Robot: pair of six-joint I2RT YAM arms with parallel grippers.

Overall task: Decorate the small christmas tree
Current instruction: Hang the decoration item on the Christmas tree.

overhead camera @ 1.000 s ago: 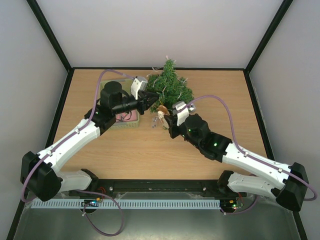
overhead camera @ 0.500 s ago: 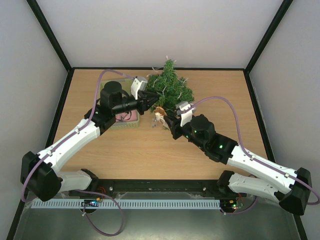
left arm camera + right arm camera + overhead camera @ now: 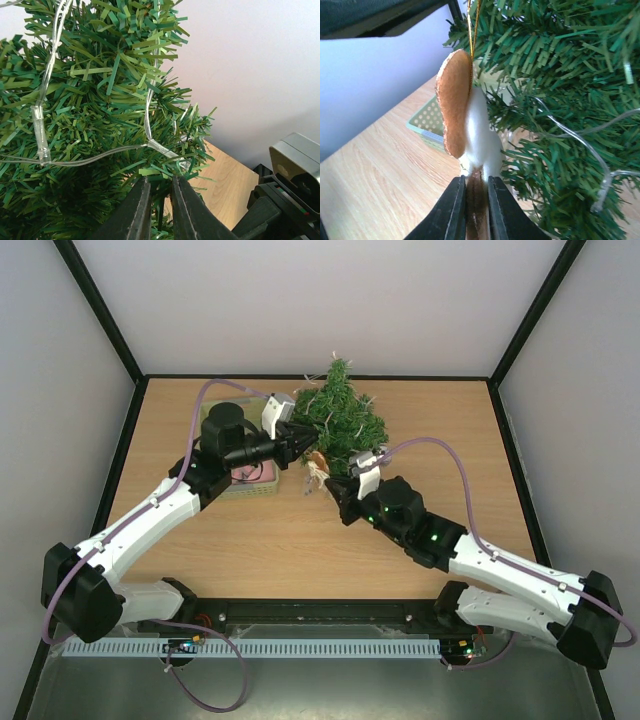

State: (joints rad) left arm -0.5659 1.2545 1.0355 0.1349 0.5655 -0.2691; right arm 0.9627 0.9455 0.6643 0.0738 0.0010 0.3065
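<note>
Christmas tree point(image 3: 345, 415) in left end effector point(image 3: 304, 445)

From above, the left arm point(image 3: 180, 495) covers most of the basket point(image 3: 262, 486), and what lies in it is too small to name. The tree point(image 3: 342, 412) has its foot hidden behind the right arm point(image 3: 395, 508) and the left. The ornament point(image 3: 462, 110) is only a speck there. Up close, its lower end vanishes between the fingers of the right gripper point(image 3: 474, 185), and its gold thread point(image 3: 472, 20) runs off the top edge. The left gripper point(image 3: 159, 187) has its tips buried in needles, so whether it pinches anything cannot be told. The light wire point(image 3: 45, 90) leaves view at the top left. A dark blurred bar point(image 3: 380, 15) and a blurred grey block point(image 3: 295, 165) are both cut by edges.
</note>
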